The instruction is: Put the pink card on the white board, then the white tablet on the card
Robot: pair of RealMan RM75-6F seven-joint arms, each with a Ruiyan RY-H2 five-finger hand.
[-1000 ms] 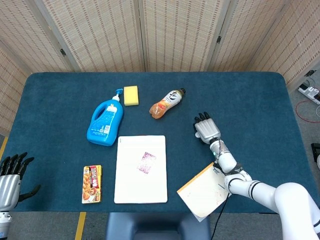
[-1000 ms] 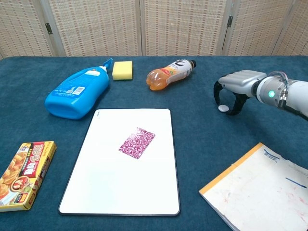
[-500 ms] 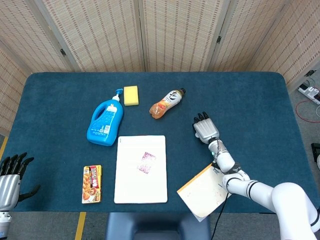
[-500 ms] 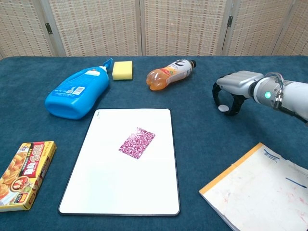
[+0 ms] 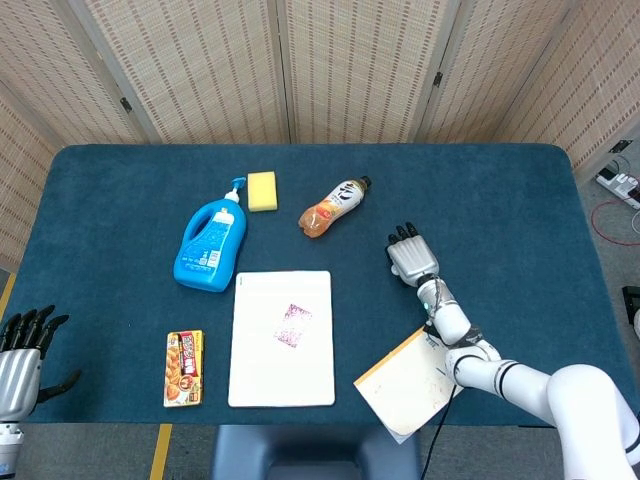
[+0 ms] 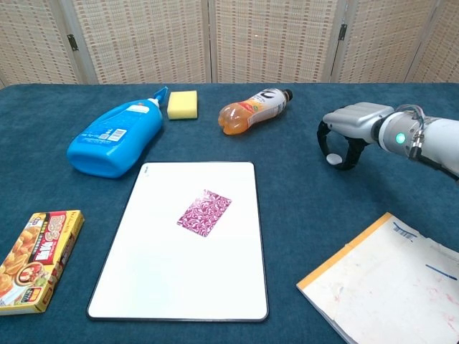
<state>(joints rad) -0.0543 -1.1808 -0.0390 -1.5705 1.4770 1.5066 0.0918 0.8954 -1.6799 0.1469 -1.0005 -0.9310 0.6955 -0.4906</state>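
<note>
The pink patterned card point(image 6: 204, 212) lies flat near the middle of the white board point(image 6: 158, 272); in the head view the card point(image 5: 292, 325) lies likewise on the board point(image 5: 262, 370). The white tablet point(image 6: 333, 159), a small round disc, shows between the thumb and fingertips of my right hand point(image 6: 353, 125), which arches over it and pinches it low over the cloth, right of the board. From the head view the right hand point(image 5: 412, 258) hides the tablet. My left hand point(image 5: 20, 355) hangs off the table's front left corner, fingers apart, holding nothing.
A blue detergent bottle point(image 6: 115, 132), a yellow sponge point(image 6: 182, 104) and an orange drink bottle point(image 6: 252, 111) lie behind the board. A curry box point(image 6: 36, 259) sits at the front left. A paper notepad point(image 6: 387, 279) lies at the front right, below my right forearm.
The right hand has hardly moved, and neither has the tablet. Card, board and left hand are unchanged.
</note>
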